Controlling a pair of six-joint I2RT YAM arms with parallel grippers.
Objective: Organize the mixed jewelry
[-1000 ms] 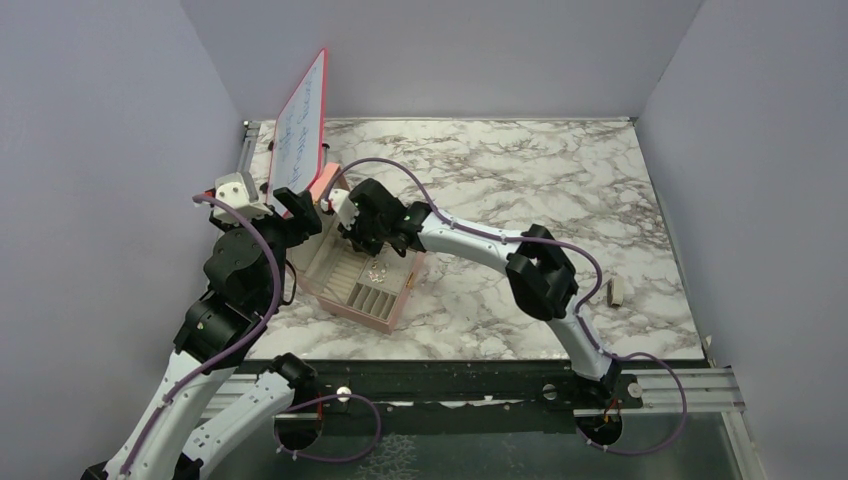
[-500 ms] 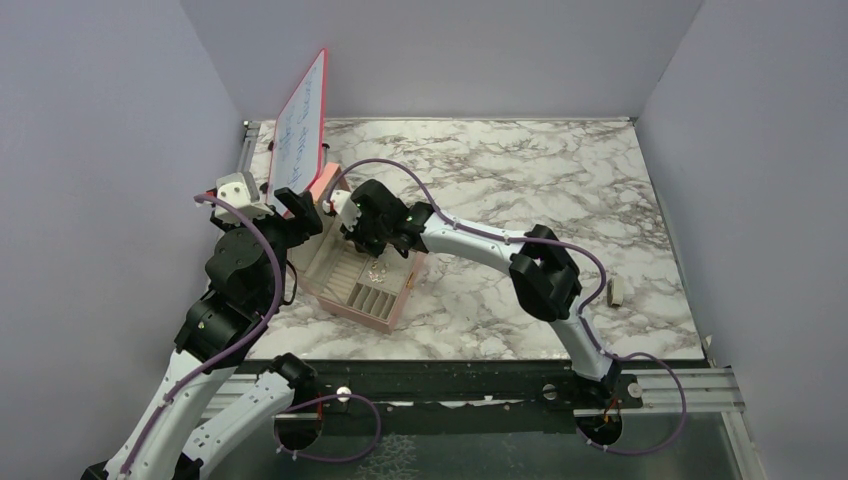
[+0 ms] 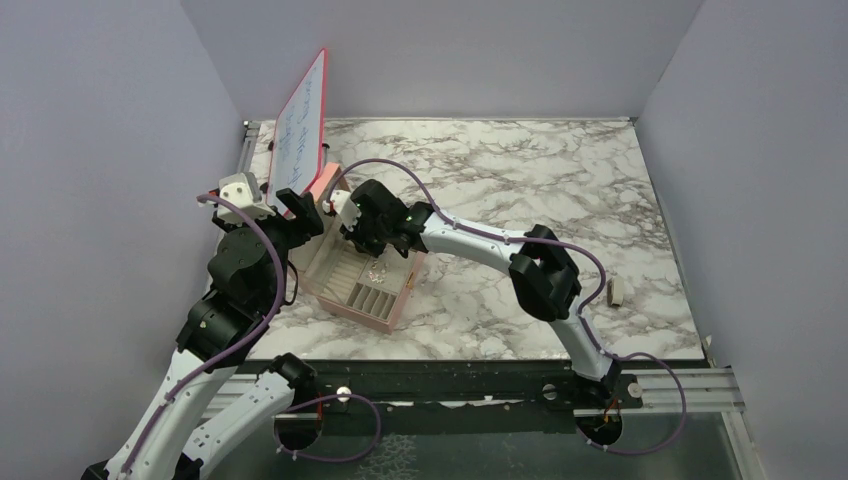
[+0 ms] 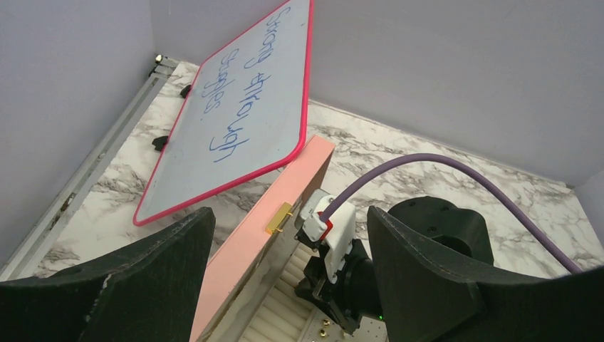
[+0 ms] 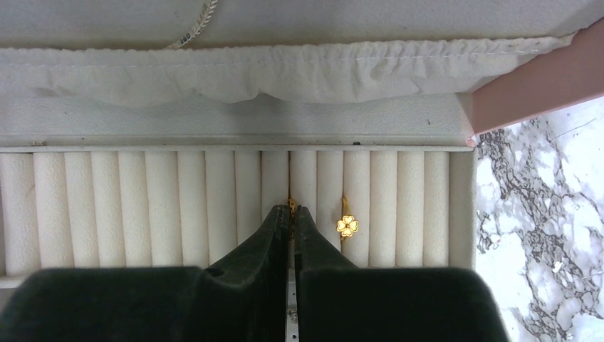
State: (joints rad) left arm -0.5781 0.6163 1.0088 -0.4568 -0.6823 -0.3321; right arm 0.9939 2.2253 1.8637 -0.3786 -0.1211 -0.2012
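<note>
Right wrist view alone shows the right pincer (image 5: 290, 214) pressed together at a tiny gold piece (image 5: 290, 204) in the ring rolls (image 5: 142, 206), with a gold clover stud (image 5: 347, 226) just beside it. The left wrist view shows the left pincer (image 4: 288, 217) wide apart.

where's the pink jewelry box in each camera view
top external: pink box left of centre, lid open.
left wrist: pink box bottom centre, raised lid seen edge-on.
right wrist: pink box fills most of the frame; pink corner upper right.
shared landmark: marble tabletop.
</note>
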